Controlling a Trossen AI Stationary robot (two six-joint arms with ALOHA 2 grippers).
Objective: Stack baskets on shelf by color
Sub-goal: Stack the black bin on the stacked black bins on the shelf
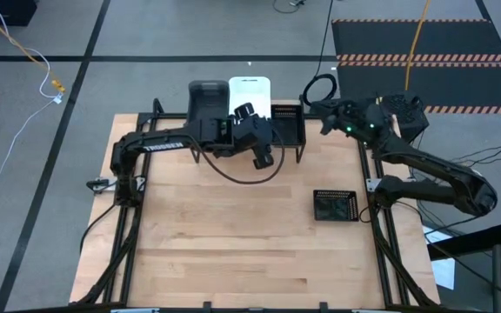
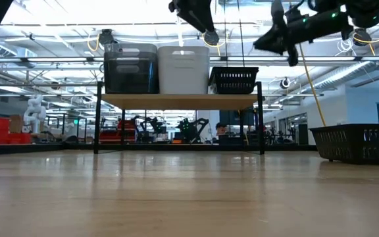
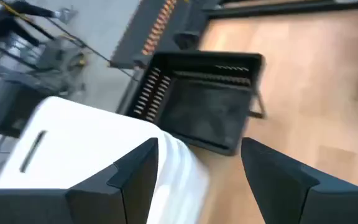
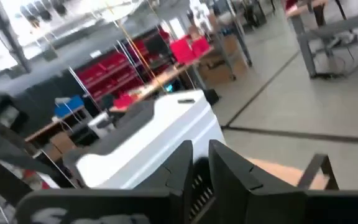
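The last black mesh tray (image 1: 336, 206) lies alone on the table; we judge it light, stiff (grip a rim wall). Our left gripper (image 3: 197, 171) hangs open above the shelf (image 2: 179, 100), right gripper (image 4: 201, 163) nearly closed, empty.

Shelf (image 1: 287, 143) top mostly under baskets (image 1: 249, 94).

On the shelf (image 2: 176, 100), a pale wooden plank on thin black legs, sit a smoky dark grey basket (image 2: 131, 68), a plain white basket (image 2: 183, 69) and a black mesh tray (image 2: 233, 79) with a fine grid pattern. Another black mesh tray (image 1: 336, 206) lies on the light wood-grain table (image 1: 233, 252). Both arms are dark. Orange and black hazard stripes edge the floor mat (image 1: 416, 59).
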